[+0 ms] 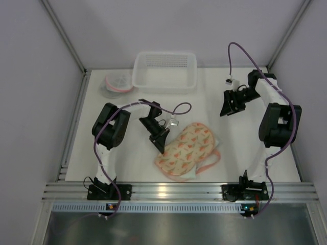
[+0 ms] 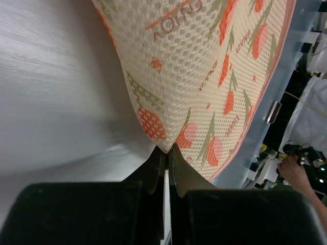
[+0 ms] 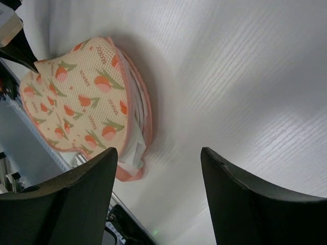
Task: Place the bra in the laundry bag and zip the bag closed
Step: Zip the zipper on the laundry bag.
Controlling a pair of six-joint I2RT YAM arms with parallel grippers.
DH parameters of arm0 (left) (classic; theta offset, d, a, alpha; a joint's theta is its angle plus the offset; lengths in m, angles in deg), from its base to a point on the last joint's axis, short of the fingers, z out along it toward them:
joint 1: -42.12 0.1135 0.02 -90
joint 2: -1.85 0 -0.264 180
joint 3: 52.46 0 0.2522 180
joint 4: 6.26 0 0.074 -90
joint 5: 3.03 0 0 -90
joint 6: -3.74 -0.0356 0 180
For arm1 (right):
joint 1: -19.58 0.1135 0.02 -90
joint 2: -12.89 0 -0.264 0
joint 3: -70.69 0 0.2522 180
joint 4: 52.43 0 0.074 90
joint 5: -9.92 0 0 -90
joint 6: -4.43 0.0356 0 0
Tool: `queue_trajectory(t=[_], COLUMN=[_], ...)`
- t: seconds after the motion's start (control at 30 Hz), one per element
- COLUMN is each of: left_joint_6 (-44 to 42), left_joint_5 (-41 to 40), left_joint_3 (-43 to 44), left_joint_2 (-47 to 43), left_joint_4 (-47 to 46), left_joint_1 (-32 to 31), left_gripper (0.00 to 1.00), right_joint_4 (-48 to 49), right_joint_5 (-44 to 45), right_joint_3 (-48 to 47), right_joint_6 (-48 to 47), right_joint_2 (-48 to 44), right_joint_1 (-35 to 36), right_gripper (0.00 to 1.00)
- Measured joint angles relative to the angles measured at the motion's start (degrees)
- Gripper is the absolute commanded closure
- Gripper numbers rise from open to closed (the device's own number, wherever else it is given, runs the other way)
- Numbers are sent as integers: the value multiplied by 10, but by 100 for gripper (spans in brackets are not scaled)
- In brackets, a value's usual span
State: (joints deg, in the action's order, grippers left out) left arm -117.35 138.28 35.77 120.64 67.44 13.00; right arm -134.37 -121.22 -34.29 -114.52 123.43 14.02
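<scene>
The laundry bag (image 1: pixel 186 148) is a cream mesh pouch with orange fruit prints and pink trim, lying in the middle of the table. My left gripper (image 1: pixel 162 144) is at its left edge. In the left wrist view the left gripper (image 2: pixel 168 149) is shut, pinching a corner of the laundry bag (image 2: pixel 204 66). White fabric (image 3: pixel 134 145), seemingly the bra, shows in the open side of the laundry bag (image 3: pixel 76 102). My right gripper (image 1: pixel 228 108) hovers far back right, away from the bag. In its own wrist view the right gripper (image 3: pixel 159 153) is open over bare table.
A white perforated basket (image 1: pixel 164 71) stands at the back centre. Left of it sits a small clear container (image 1: pixel 117 84) with a pink band. An aluminium rail (image 1: pixel 179 191) runs along the near edge, and grey walls close in both sides.
</scene>
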Motion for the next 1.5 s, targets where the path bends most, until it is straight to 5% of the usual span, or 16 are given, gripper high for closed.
queue_trajectory(t=[0.13,0.3,0.43,0.6,0.7,0.8,0.9,0.93,1.13,1.37,1.5], left_joint_6=[-20,-81,-169,-246,-260,-263,-242,-231,-121,-81,-100], left_joint_5=[-45,-131,-228,-323,-351,-360,-360,-360,-351,-278,-258], left_joint_3=[55,251,405,475,477,443,373,352,257,56,-59], left_joint_2=[3,68,147,194,193,170,108,84,-71,-250,-298], left_joint_4=[16,53,49,26,-24,-81,-129,-138,-191,-216,-209], left_joint_1=[2,2,-12,-56,-78,-84,-75,-71,-43,-13,-48], left_gripper=[100,100,69,50,46,23,19,2,2,24,42], right_joint_4=[0,0,1,7,20,39,75,88,141,165,159], right_joint_5=[0,0,-1,-1,-3,-10,-23,-27,-36,-29,-35], right_joint_3=[0,0,0,-40,-104,-182,-234,-241,-243,-190,-100], right_joint_6=[0,0,0,9,27,53,83,92,121,114,101], right_joint_2=[3,5,7,44,88,131,158,163,184,221,207], right_joint_1=[0,-3,-6,-7,-7,-7,-5,-2,24,71,76], right_gripper=[33,33,34,34,34,34,34,34,38,64,74])
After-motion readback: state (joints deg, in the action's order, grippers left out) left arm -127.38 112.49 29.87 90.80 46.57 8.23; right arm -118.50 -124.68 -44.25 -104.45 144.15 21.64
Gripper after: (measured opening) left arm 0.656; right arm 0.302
